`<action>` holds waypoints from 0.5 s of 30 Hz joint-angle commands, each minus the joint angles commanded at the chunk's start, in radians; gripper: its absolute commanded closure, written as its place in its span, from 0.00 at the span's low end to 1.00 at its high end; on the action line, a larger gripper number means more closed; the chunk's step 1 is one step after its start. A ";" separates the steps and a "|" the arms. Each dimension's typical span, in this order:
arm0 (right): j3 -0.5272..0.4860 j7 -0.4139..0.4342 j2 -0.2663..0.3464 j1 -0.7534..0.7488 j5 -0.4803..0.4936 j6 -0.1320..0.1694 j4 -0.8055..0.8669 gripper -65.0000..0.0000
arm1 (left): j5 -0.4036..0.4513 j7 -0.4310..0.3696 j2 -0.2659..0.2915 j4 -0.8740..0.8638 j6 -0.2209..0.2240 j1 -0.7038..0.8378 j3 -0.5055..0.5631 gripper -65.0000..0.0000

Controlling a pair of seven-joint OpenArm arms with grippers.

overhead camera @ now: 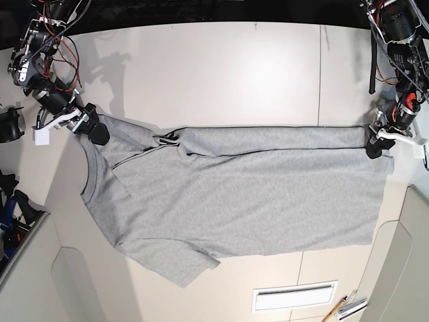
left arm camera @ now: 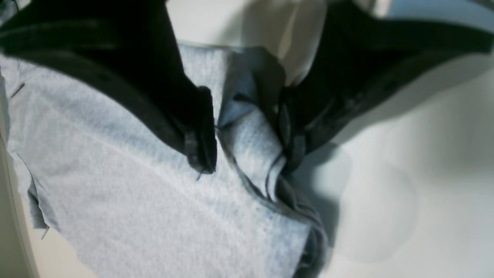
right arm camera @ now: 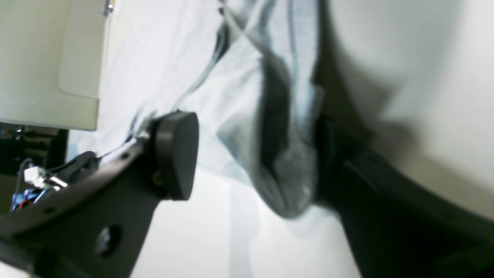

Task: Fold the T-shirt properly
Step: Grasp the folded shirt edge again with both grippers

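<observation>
Left hand [left arm camera: 249,143]: pinching a bunched corner of the T-shirt [overhead camera: 255,194] between its dark fingertips, at the hem end of the folded-over edge; sits on the right of the base view [overhead camera: 373,149].
Right hand [right arm camera: 254,162]: fingers set wide, round black pad [right arm camera: 175,154] clear of the cloth, a dark fold of fabric hanging against the far finger only; at the shoulder end, on the left of the base view [overhead camera: 96,131]. Loose rather than clamped, by the look of it.
T-shirt position: spread across the middle of the bench [overhead camera: 221,74], collar toward the base view's left, hem toward its right; far long edge already turned over into a narrow band stretched between the two hands; near sleeve [overhead camera: 177,265] lying flat and unfolded.
Risk, shoulder end: cloth slipping off the wide-set right hand, caused by grip on one side only; folded band would sag and skew.
Risk, hem end: small bunched pinch pulling free under tension, or dragging the layer beneath.
Risk, fold line: uneven pull between ends producing a diagonal crease.
Material: soft heather-grey knit, fine ribbed weave visible close up, limp and easily wrinkled.
Shapes: dark stitched hems, rounded collar, raw-looking thread ends at the edge.
Bench surface: smooth, pale, matte.
</observation>
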 joint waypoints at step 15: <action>-0.143 0.116 -0.005 0.048 -0.122 -0.008 0.000 0.79 | 0.010 0.000 0.000 0.000 -0.002 -0.001 0.000 0.87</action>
